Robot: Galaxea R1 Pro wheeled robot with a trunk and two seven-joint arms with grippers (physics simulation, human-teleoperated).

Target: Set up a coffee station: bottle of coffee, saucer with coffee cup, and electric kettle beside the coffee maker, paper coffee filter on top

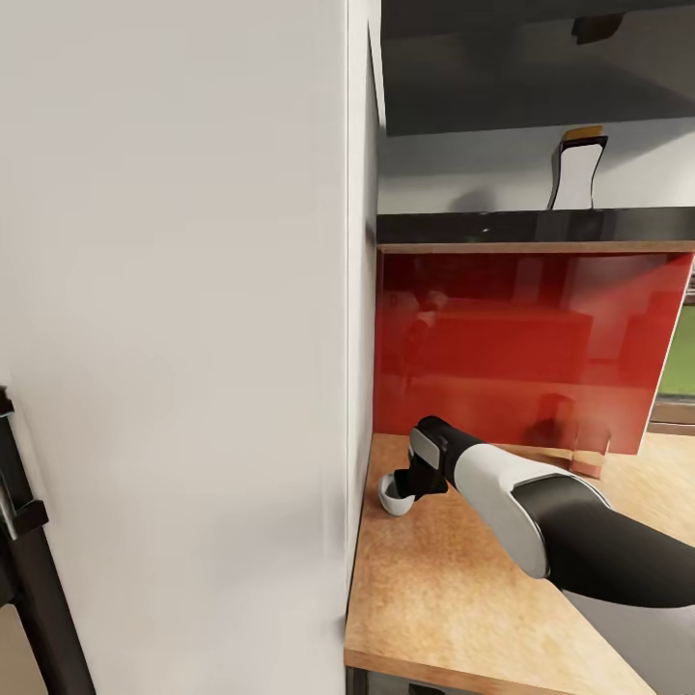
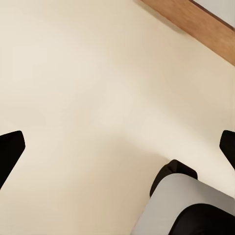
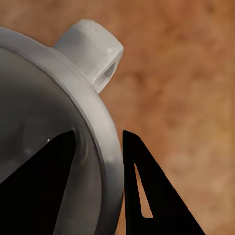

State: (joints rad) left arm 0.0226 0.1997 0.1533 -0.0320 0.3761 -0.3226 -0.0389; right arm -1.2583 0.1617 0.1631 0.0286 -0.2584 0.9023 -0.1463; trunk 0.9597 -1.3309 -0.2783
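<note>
The coffee cup [image 1: 392, 496], small and white, sits on a wood-grain countertop [image 1: 454, 598] close to a tall white panel. My right gripper [image 1: 409, 483] reaches down onto it from the right. In the right wrist view the cup [image 3: 73, 98] is very close, its handle [image 3: 93, 51] pointing away. One black finger [image 3: 44, 186] is inside the cup and the other finger [image 3: 147, 191] is outside, so my right gripper [image 3: 99, 134] is shut on the cup's wall. My left gripper [image 2: 117, 147] hangs open over a pale floor, holding nothing.
A tall white panel [image 1: 183, 319] fills the left and borders the counter. A glossy red backsplash [image 1: 521, 347] closes the counter's back. A clear glass-like object [image 1: 589, 449] stands against it. A black-and-white object [image 1: 577, 174] stands on the dark shelf above.
</note>
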